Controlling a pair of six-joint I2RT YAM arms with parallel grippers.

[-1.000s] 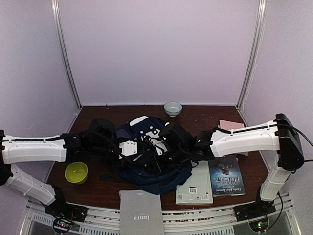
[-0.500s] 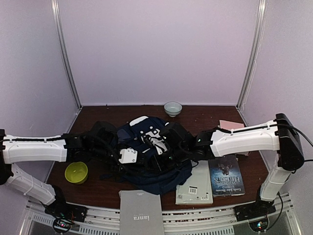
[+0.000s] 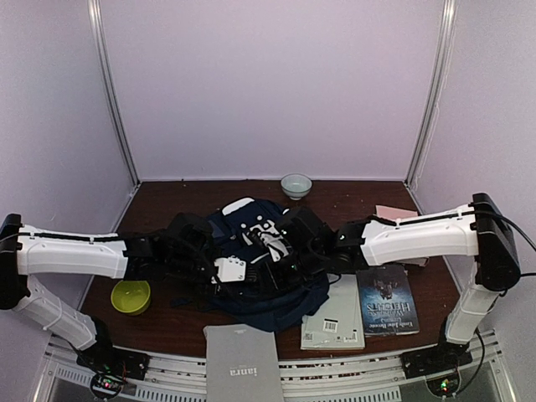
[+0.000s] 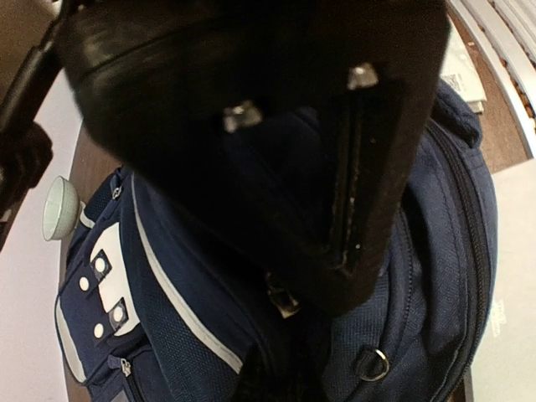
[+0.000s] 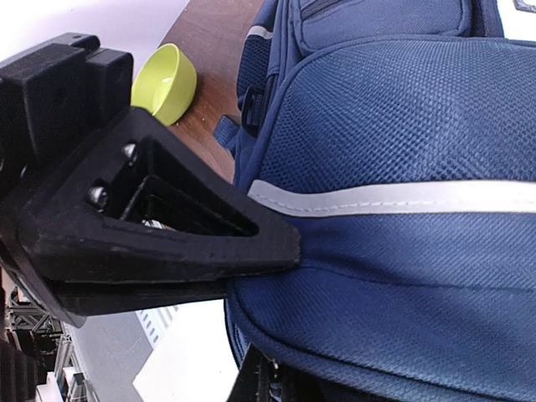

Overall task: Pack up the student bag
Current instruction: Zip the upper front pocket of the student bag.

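Observation:
The student bag (image 3: 266, 289), navy with thin white stripes and white-grey patches, lies in the middle of the table. My left gripper (image 3: 243, 270) comes in from the left and presses onto the bag's near side. In the left wrist view this gripper (image 4: 293, 295) is shut, with a small metal zip pull (image 4: 287, 303) at its tips among dark folds of the student bag (image 4: 176, 251). My right gripper (image 3: 282, 261) reaches in from the right. It (image 5: 280, 255) is shut on a seam edge of the student bag (image 5: 402, 142) just below a white stripe.
A yellow-green bowl (image 3: 131, 295) stands left of the bag and a white bowl (image 3: 296, 185) at the back. A grey book (image 3: 241, 364) lies at the near edge. A white book (image 3: 335, 316), a dark-covered book (image 3: 387, 300) and a pink item (image 3: 394, 214) lie on the right.
My left gripper has slid right and nearer across the bag and gone from open to shut. The right gripper stays shut on the bag, hardly moved.

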